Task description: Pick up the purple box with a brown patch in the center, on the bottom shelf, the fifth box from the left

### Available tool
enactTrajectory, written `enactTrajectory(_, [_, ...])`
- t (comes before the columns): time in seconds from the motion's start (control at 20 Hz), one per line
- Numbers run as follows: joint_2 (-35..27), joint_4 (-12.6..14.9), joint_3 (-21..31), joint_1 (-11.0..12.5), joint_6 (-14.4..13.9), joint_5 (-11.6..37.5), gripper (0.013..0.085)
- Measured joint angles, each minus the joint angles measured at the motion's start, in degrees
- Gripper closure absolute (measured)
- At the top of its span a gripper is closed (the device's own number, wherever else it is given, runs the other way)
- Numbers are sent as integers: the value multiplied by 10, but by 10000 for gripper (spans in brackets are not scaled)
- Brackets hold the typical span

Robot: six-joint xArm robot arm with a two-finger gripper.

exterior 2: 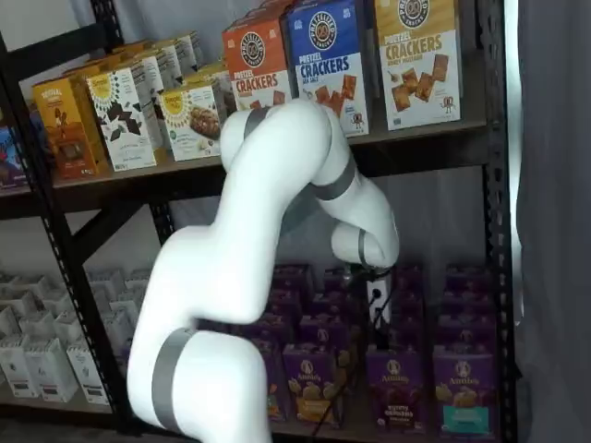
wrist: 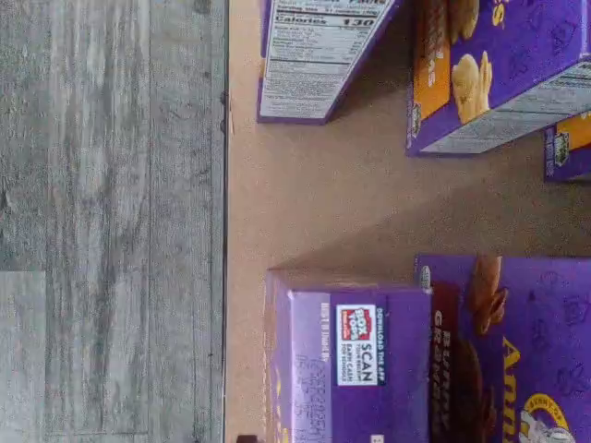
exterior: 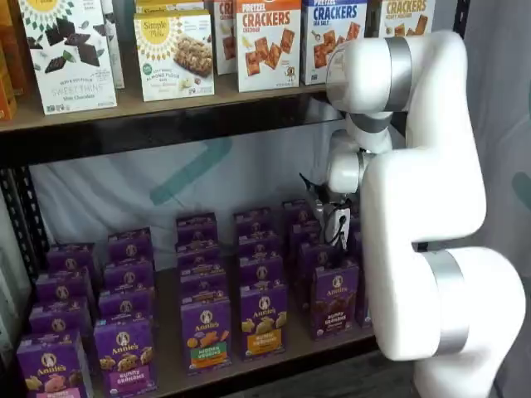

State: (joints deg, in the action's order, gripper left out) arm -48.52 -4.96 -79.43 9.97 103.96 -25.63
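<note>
Two-finger gripper with white body and black fingers [exterior 2: 379, 323]: it shows in a shelf view below the wrist of the big white robot arm [exterior 2: 277, 203], mostly side-on, with a cable beside it. We can't make out the gap between the fingers there. We log the jaws as spread wide, with no box in them.

The gripper hangs over the right part of the tan wooden bottom shelf in the black metal rack [exterior: 168, 365], above the rows of purple cartons. It touches none that we can see.

The target, a small upright purple carton with a round white logo and a dark brown snack picture at centre [exterior: 334, 297], stands in the front row on that board in both shelf views. In one of them it sits below the gripper, clearly apart. Just beside it stands a purple carton with an orange band [exterior: 263, 319]. On its other side is a purple carton with a teal band [exterior 2: 464, 395].

In the wrist view the picture is turned sideways. The same brown-patch carton is seen from above, with its top flap readable and "bunny grahams" lettering on the carton behind it. Bare tan board lies between it and the neighbouring purple cartons, one of which shows a white nutrition panel [wrist: 319, 55]. A grey wood-look floor [wrist: 111, 221] lies past the shelf edge.

The upper board carries cracker boxes [exterior: 268, 41].
</note>
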Motion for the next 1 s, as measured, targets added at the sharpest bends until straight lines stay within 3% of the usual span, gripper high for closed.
enactTrajectory(0.1, [-3, 24, -6, -4, -24, -9, 130])
enactTrajectory(0.45, [-13, 45, -16, -15, -54, -13, 130])
enactTrajectory(0.75, [-13, 121, -10, -10, -115, -6, 130])
enactTrajectory(1.0, [-15, 153, -7, -4, -138, -11, 130])
